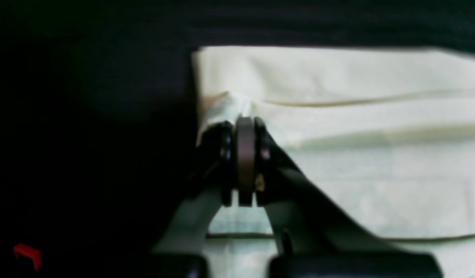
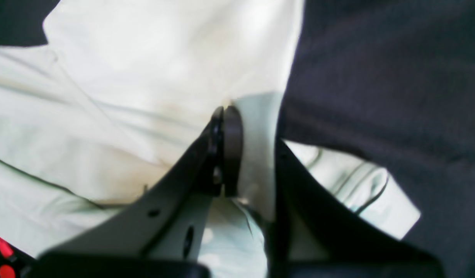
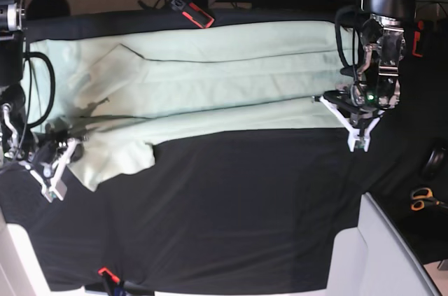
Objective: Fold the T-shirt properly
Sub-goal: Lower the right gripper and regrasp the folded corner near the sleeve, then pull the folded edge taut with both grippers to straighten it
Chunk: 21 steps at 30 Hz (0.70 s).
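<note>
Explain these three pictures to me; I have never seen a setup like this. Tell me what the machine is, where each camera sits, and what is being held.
This is a robot with two arms working over a table under a black tablecloth. The base view looks down on the whole scene. The other two pictures come from cameras on the wrists, looking along the fingers. A pale mint-green T-shirt lies partly folded lengthwise on the cloth. The left gripper has its fingers closed on a corner of the shirt, pinching up a small peak of fabric. The right gripper is closed on a fold of cloth at the other end. Cables and tools lie beyond the table edge.
</note>
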### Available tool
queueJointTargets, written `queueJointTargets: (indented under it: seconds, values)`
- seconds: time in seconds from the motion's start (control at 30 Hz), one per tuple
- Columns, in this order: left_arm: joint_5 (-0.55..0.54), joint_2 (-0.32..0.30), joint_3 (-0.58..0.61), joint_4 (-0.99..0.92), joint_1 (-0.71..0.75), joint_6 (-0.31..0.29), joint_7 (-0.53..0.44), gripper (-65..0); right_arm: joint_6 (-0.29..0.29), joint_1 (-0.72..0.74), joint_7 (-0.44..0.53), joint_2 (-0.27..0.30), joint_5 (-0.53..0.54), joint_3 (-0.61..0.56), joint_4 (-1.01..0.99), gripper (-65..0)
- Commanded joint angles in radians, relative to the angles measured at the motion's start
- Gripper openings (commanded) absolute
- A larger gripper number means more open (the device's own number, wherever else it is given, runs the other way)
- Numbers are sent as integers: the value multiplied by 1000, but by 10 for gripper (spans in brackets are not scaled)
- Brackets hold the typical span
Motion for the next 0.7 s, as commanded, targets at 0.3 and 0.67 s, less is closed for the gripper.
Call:
queueJointTargets:
  seconds: [0.3, 0.67]
  values:
    - [13, -23, 0, 59, -13, 9, -8, -650, -1, -56, -20, 24, 0, 9, 94, -650]
    - [13, -40, 0, 90, 42, 9, -8, -650, -75, -131, -89, 20, 0, 55, 203, -650]
